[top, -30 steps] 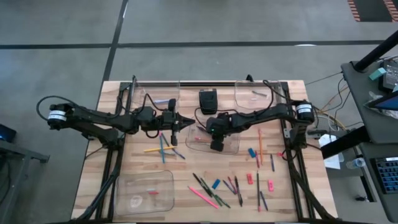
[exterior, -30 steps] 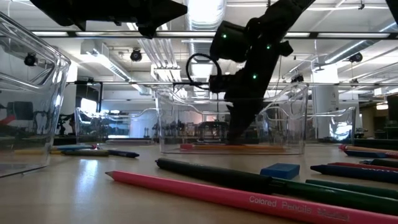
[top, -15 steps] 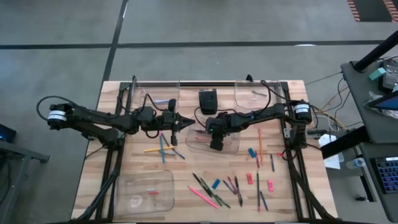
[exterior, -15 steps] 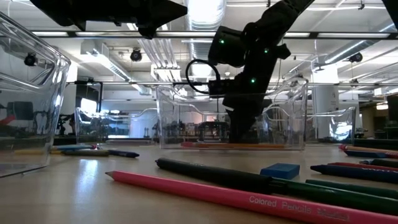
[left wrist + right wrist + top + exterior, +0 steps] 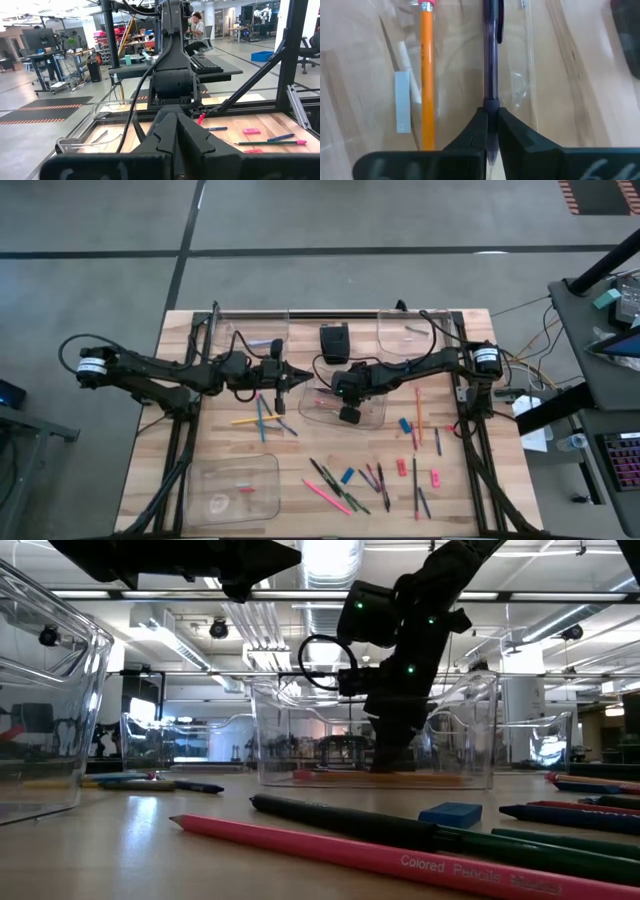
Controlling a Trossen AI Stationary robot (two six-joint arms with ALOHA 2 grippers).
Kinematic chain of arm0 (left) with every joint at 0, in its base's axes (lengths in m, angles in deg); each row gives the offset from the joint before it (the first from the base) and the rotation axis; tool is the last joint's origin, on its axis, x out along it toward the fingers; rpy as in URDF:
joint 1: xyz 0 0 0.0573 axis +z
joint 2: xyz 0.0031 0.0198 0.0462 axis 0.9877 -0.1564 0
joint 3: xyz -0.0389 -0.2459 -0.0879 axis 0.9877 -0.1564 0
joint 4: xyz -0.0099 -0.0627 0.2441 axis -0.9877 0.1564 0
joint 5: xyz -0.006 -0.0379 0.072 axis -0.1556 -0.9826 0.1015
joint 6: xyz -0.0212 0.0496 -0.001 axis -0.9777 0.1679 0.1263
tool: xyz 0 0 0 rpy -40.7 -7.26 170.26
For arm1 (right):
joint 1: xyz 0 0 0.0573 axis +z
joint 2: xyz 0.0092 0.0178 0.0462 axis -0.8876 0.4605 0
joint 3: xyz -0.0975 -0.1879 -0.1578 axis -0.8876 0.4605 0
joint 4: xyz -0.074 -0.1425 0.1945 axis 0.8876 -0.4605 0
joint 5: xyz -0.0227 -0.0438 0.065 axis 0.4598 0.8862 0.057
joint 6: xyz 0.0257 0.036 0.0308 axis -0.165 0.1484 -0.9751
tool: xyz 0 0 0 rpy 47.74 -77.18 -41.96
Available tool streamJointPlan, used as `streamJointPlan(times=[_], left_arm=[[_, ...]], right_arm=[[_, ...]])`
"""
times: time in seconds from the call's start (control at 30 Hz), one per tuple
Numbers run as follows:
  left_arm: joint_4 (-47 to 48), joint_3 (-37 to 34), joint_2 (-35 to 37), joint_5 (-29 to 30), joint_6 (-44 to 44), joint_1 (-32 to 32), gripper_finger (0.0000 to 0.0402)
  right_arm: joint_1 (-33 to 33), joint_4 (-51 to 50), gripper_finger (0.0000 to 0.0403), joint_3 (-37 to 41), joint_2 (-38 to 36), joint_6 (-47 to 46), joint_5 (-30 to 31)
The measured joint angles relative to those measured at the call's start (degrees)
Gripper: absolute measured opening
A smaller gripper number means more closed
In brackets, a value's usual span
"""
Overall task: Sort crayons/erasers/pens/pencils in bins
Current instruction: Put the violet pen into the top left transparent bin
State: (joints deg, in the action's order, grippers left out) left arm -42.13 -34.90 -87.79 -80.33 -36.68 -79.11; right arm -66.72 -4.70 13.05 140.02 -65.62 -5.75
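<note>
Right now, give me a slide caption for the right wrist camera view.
Right hand shut on a dark purple pen inside a clear bin, beside an orange pencil.

Pen (image 5: 491,75): far end cut off by picture edge; near tip pokes out past right claw (image 5: 491,131) fingers.
Orange pencil (image 5: 426,75): near end hidden behind claw body.
Near-left bin (image 5: 232,489) contents: too small to tell.

"Colored Pencils" on pink pencil (image 5: 400,860)
</note>
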Motion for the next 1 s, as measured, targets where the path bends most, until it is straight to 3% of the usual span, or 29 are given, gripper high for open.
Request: streamJointPlan(times=[0.5,0.7,1.0], left_arm=[[0.0,0.0,0.0,0.0,0.0,0.0,0.0],[0.0,0.0,0.0,0.0,0.0,0.0,0.0],[0.0,0.0,0.0,0.0,0.0,0.0,0.0]], right_arm=[[1.1,0.0,0.0006,0.1,-8.1,0.1,0.7],[1.5,2.9,0.001,0.1,-7.7,0.7,-1.1],[1.9,6.4,0.0071,-0.1,-3.3,2.5,-2.8]])
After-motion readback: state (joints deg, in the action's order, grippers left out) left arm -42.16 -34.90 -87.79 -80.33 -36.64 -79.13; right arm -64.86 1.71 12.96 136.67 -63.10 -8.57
